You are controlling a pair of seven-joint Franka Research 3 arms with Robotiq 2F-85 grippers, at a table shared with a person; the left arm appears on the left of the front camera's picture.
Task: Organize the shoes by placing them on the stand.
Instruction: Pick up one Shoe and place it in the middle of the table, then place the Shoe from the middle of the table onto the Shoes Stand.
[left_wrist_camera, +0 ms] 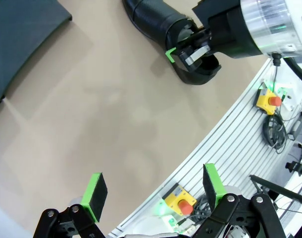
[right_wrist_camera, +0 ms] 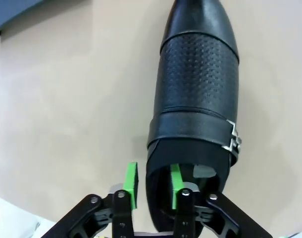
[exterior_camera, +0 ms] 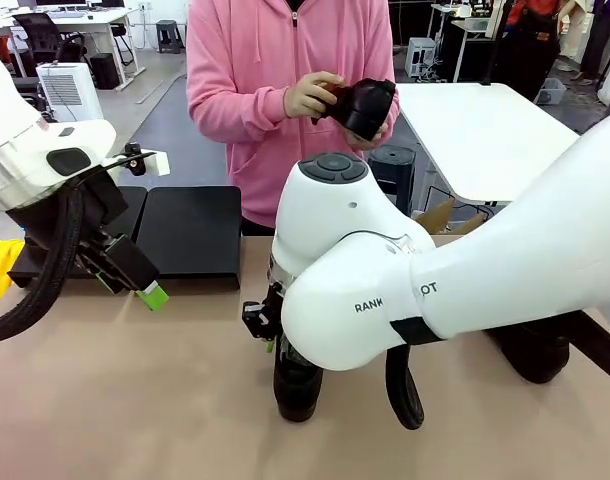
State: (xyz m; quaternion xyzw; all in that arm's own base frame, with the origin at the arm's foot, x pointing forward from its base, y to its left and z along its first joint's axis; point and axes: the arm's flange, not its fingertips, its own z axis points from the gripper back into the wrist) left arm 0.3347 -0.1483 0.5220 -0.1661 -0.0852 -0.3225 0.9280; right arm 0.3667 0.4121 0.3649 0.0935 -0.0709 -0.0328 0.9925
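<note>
A glossy black shoe (right_wrist_camera: 198, 74) with a buckle strap lies on the tan table, toe pointing away. My right gripper (right_wrist_camera: 153, 186) straddles its heel-side wall, one pad inside the opening and one outside, with a small gap showing, so it is open. From the front, that shoe (exterior_camera: 297, 385) sits under my right arm, with the right gripper (exterior_camera: 272, 345) at its top. The person holds a second shoe (exterior_camera: 365, 105) in both hands. A third shoe (exterior_camera: 533, 350) rests at the right. The black stand (exterior_camera: 190, 230) is at the far left-centre. My left gripper (left_wrist_camera: 153, 191) hangs open over bare table.
The table's near edge, with ribbed metal rails and yellow emergency-stop boxes (left_wrist_camera: 178, 198), lies under the left gripper. A white table (exterior_camera: 485, 130) stands behind at the right. Bare tan tabletop stretches between the stand (left_wrist_camera: 22, 39) and the shoe (left_wrist_camera: 161, 25).
</note>
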